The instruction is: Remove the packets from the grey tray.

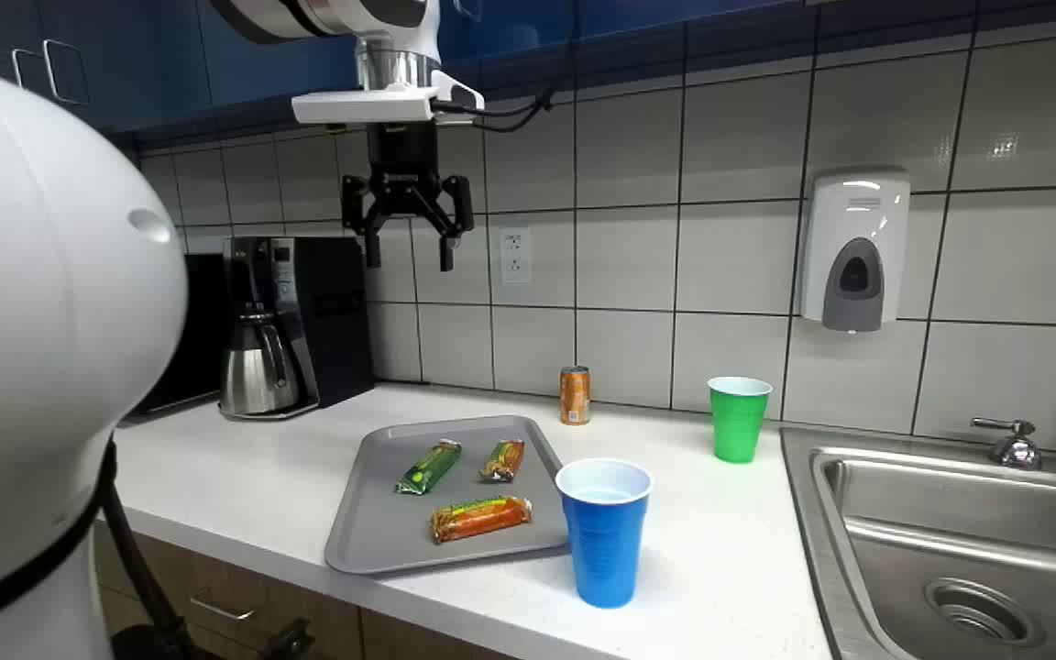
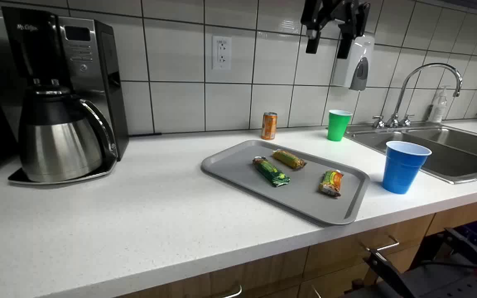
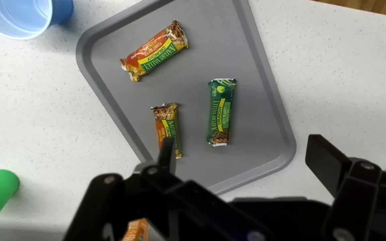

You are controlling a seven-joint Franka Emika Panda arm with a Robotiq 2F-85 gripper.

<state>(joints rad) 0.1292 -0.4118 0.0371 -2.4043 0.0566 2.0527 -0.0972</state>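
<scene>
Backing the counter (white, speckled), tiles rise beyond the grey tray.

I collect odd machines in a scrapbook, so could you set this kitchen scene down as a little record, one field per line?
Place: white counter beside a steel sink
Machine: hand open, raised, holding nothing
Holder: grey tray on the counter
On the tray: green packet, orange packet, yellow-and-orange packet
Left to remove: all three
Cups: blue cup beside the tray; green cup near the sink
Drink: orange can, upright near the tiled wall
Appliance: coffee maker
</scene>
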